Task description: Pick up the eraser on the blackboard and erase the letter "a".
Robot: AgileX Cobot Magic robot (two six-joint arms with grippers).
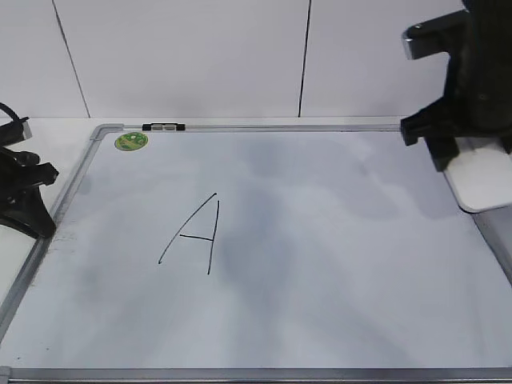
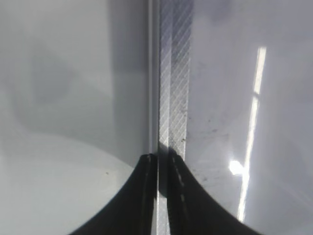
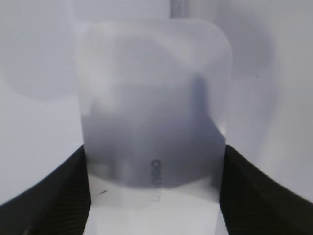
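The blackboard point(image 1: 320, 264) is a white board with a grey frame, lying flat. My right gripper point(image 1: 448, 148) is shut on the white eraser point(image 1: 486, 182) over the board's right edge. In the right wrist view the eraser point(image 3: 151, 88) fills the space between the two black fingers point(image 3: 154, 164), with its grey lettering showing. My left gripper point(image 1: 32, 192) rests at the board's left edge. In the left wrist view its fingers point(image 2: 163, 161) are shut over the frame strip point(image 2: 173, 88). No small letter "a" shows in any view.
A large capital "A" point(image 1: 194, 236) is drawn left of the board's middle. A round green sticker point(image 1: 130, 142) sits in the far left corner. A small black-and-grey clip point(image 1: 163, 126) sits on the far frame. A white wall stands behind.
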